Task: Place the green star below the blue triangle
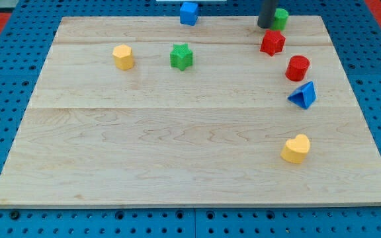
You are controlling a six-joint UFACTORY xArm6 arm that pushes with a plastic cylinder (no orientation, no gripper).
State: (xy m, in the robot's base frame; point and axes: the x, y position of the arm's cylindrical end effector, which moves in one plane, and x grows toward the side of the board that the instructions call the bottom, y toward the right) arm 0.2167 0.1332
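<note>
Fingers absent: my tip [265, 26] sits by green block [281, 18], far from green star [182, 57], light, rigid, best nudged toward blue triangle [303, 96]

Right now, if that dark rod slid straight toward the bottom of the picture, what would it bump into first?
Most likely the red star: my tip sits just above it, slightly left, beside the green block. Depth is unclear, so it might only graze the star's left edge.
</note>
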